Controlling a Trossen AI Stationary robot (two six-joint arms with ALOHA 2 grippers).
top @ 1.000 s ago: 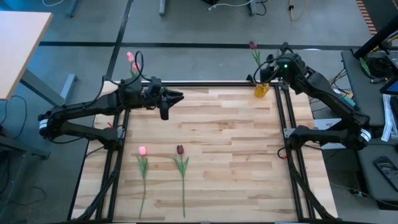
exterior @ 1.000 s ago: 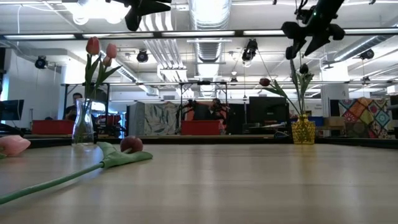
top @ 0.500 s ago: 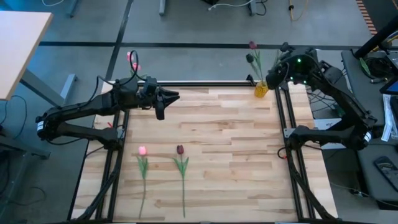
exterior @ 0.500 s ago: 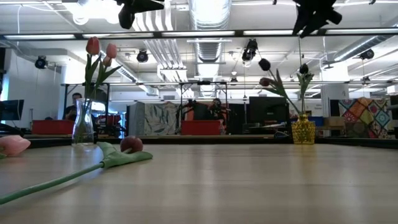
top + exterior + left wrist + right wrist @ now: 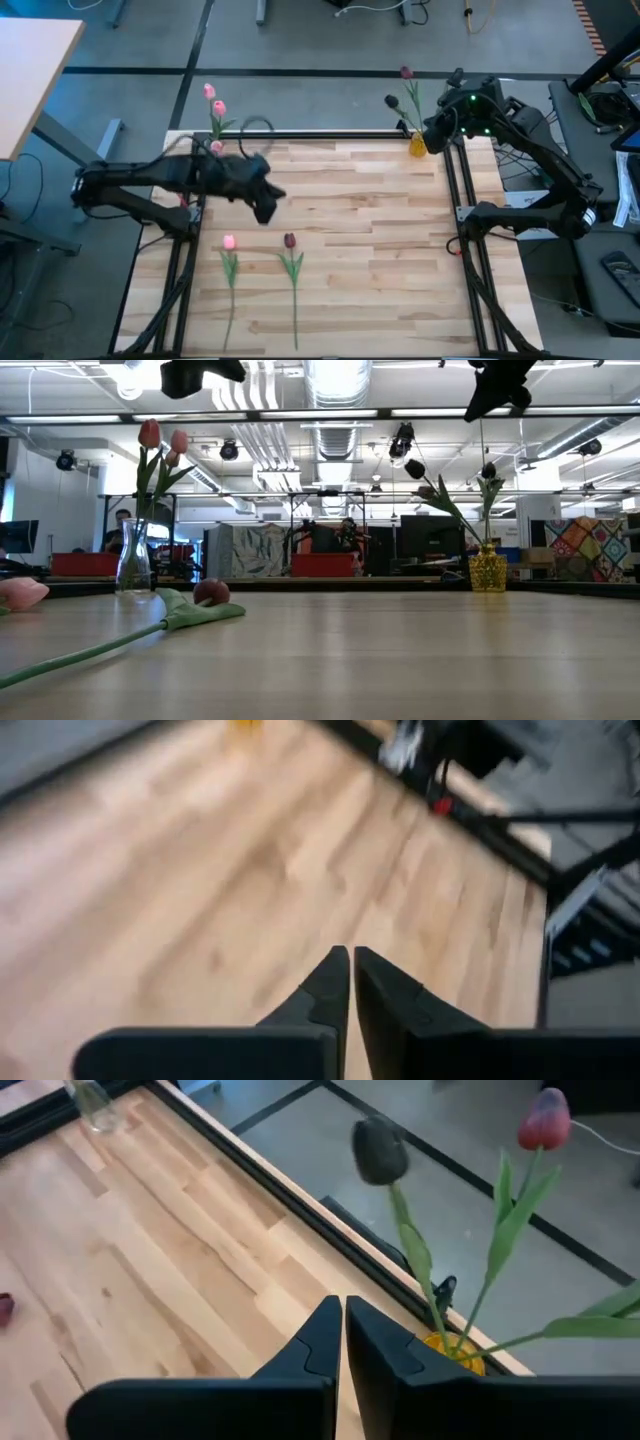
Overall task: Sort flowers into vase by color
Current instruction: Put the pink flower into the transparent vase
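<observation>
Two flowers lie on the table, heads toward the far edge: a pink tulip (image 5: 229, 242) and a maroon tulip (image 5: 289, 241). A clear vase (image 5: 215, 146) at the far left holds pink tulips (image 5: 213, 100). A yellow vase (image 5: 417, 146) at the far right holds maroon and black tulips (image 5: 392, 101). My left gripper (image 5: 268, 207) hangs shut over the table's left half, a little beyond the two lying tulips; its shut fingers (image 5: 350, 965) hold nothing. My right gripper (image 5: 431, 133) hovers shut just above the yellow vase (image 5: 455, 1348), with nothing between its fingers (image 5: 343, 1312).
A black frame rail (image 5: 330, 134) runs along the table's far edge, and side rails (image 5: 462, 230) flank it. The middle and right of the wooden top (image 5: 380, 250) are bare. In the low view the maroon tulip's (image 5: 210, 592) stem and leaf lie across the near left.
My left gripper has swung from the far edge toward the near edge, coming closer to the two lying tulips. My right gripper has risen above the yellow vase. One black tulip now stands free in that vase, leaning toward the table's left.
</observation>
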